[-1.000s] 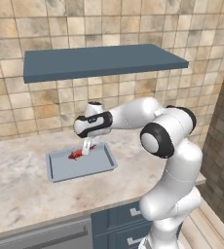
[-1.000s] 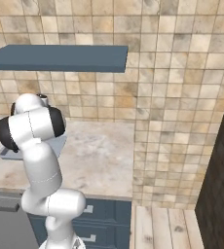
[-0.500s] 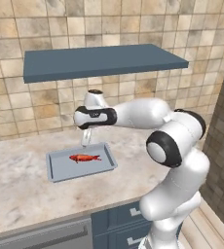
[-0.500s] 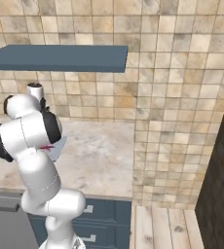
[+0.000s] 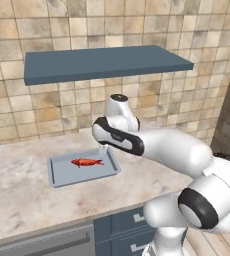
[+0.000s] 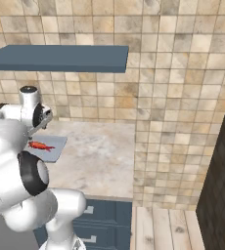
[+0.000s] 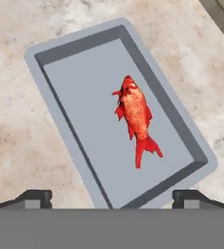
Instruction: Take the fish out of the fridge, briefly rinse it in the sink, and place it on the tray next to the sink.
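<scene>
1. Tiled wall point(image 5: 137, 30) in beige and brown squares behind the counter; a blue-grey wall shelf point(image 5: 104, 62) is fixed to it, above the work area
2. Marbled beige countertop point(image 5: 17, 195), with blue-grey drawer fronts point(image 6: 104, 219) below its front edge
3. White arm point(image 5: 177, 155) reaches from about 5 o'clock in the left base view toward the centre, its wrist above the tray's right end
4. Tray point(image 5: 62, 175), shallow, blue-grey, low rim, lies flat on the countertop at about 7 o'clock of the wrist in the left base view; in the hand view point(image 7: 75, 121) it runs diagonally from 11 to 5 o'clock
5. Gripper point(image 7: 112, 197): two dark tips at the hand view's bottom edge, set wide apart, nothing between them; raised clear of the tray
6. Fish point(image 7: 136, 116), red-orange, lies inside the tray on its floor, toward the 3 o'clock side in the hand view, head toward 12 o'clock, tail toward 6; also seen in the left base view point(image 5: 87, 162) and the right base view point(image 6: 41, 145)
</scene>
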### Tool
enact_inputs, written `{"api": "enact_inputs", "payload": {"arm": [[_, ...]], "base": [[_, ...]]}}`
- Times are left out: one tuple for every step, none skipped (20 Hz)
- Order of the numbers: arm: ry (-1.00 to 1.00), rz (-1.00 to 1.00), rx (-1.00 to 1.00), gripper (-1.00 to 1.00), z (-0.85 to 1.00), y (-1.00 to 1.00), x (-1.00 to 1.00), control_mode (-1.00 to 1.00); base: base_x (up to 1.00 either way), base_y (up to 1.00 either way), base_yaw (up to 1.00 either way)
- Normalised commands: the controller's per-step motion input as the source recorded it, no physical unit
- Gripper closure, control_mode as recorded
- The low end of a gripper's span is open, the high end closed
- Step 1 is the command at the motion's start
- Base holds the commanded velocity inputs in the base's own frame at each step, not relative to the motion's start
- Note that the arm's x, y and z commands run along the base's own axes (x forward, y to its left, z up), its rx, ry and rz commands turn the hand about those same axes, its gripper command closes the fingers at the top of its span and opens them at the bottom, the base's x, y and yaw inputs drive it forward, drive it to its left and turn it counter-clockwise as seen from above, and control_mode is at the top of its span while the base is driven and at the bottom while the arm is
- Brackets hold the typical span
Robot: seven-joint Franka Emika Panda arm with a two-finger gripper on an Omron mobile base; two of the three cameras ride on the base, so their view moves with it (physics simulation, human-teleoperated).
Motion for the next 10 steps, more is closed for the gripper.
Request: {"api": "enact_inputs", "payload": {"arm": [[-0.17, -0.24, 0.11, -1.0, 0.07, -0.84, -1.0, -1.0], [-0.28, -0.21, 0.12, -1.0, 0.4, -0.81, -1.0, -1.0], [-0.45, -0.15, 0.12, -1.0, 0.94, -0.76, -1.0, -1.0], [-0.51, -0.13, 0.12, -1.0, 1.0, -0.76, -1.0, -1.0], [-0.6, -0.1, 0.1, -1.0, 1.0, -0.84, -1.0, -1.0], [-0.63, -0.09, 0.04, -1.0, 1.0, -0.89, -1.0, -1.0], [-0.64, -0.07, 0.03, -1.0, 1.0, -0.97, -1.0, -1.0], [-0.65, -0.08, 0.01, -1.0, 1.0, -0.96, -1.0, -1.0], [-0.64, -0.08, 0.02, -1.0, 1.0, -0.95, -1.0, -1.0], [-0.63, -0.09, 0.04, -1.0, 1.0, -0.97, -1.0, -1.0]], "base": [[0.0, 0.0, 0.0], [0.0, 0.0, 0.0], [0.0, 0.0, 0.0], [0.0, 0.0, 0.0], [0.0, 0.0, 0.0], [0.0, 0.0, 0.0], [0.0, 0.0, 0.0], [0.0, 0.0, 0.0], [0.0, 0.0, 0.0], [0.0, 0.0, 0.0]]}}
